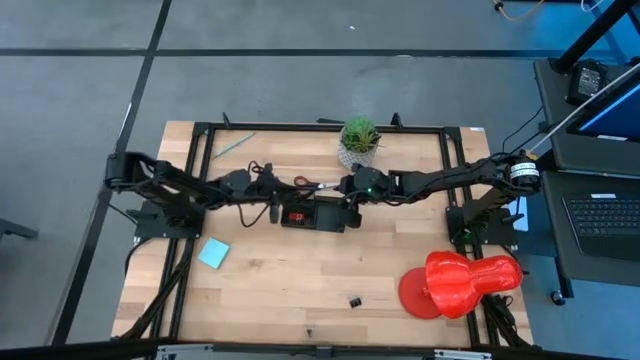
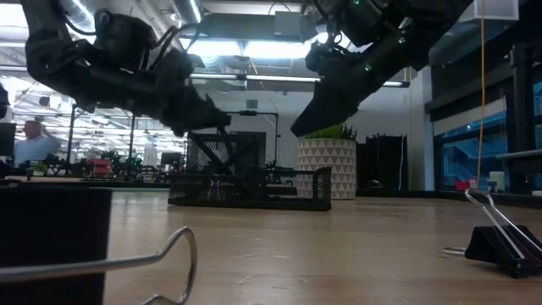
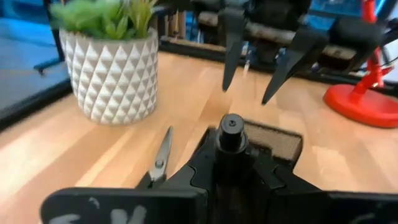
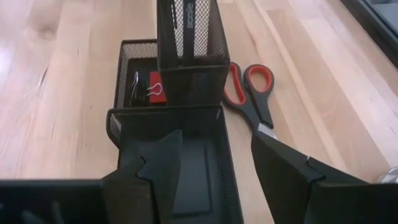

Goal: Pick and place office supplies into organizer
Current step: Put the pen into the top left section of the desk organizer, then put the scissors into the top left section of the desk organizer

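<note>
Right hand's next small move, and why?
Probably shift the open right hand sideways over the scissors, then lower: they lie on the table beside the organizer, and its fingers hang over the organizer's edge instead. Left hand hovers at the organizer's other end.

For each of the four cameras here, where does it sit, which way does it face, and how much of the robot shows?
High view: overhead, looking straight down; both arms meet at the organizer.
Low view: at tabletop height, looking across to the room; both arms come in from above, binder clip close.
Left wrist view: on the left arm, facing the plant pot and right pincer, which is open.
Right wrist view: on the right arm, looking past its own fingers at the organizer and scissors.
Shared: scissors show in both wrist views.
</note>
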Controlling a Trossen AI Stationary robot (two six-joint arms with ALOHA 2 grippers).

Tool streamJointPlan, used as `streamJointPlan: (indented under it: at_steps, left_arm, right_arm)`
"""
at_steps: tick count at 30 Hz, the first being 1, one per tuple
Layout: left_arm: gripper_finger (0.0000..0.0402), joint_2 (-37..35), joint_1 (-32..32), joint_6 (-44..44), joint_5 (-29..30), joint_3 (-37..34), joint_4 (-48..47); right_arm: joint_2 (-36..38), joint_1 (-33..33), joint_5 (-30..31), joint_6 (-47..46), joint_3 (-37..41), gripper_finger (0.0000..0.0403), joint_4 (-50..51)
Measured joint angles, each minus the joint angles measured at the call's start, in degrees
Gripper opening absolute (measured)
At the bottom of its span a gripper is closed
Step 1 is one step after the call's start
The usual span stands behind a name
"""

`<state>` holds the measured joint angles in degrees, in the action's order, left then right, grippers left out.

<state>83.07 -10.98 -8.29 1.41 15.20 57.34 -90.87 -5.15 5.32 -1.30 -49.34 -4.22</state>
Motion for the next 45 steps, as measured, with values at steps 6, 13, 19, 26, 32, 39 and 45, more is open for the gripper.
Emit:
streamJointPlan:
  at_steps: [6,13,19,26,32,39,45]
  left_arm:
    - [0.0036,3.5,0.0,-1.0,1.0,0.0,2.7]
    - [0.005,4.1,0.0,-1.4,1.1,0.1,3.4]
    - [0.0068,3.9,0.0,1.0,0.1,0.0,4.1]
    - [0.0093,3.8,0.0,2.0,-0.8,0.0,4.7]
    - [0.0103,-1.0,0.0,4.8,-1.0,0.0,5.5]
    - [0.0103,-10.6,0.0,8.0,-0.7,0.0,5.1]
    - [0.0102,-15.7,0.0,8.0,0.6,0.0,2.5]
  right_arm:
    - [0.0,0.0,0.0,0.0,0.0,0.0195,0.3]
    - [0.0,0.0,0.0,0.2,0.0,0.0195,0.3]
    - [0.0,0.0,0.0,0.2,0.0,0.0195,0.3]
    - [0.0,0.0,0.0,0.1,0.0,0.0195,1.8]
    - [1.2,-1.8,0.0,-1.5,0.0,0.0195,4.0]
    - [5.8,-8.7,-5.8,1.2,-0.1,0.0195,8.7]
    - [6.0,-12.3,-6.9,15.0,-0.1,0.0195,7.3]
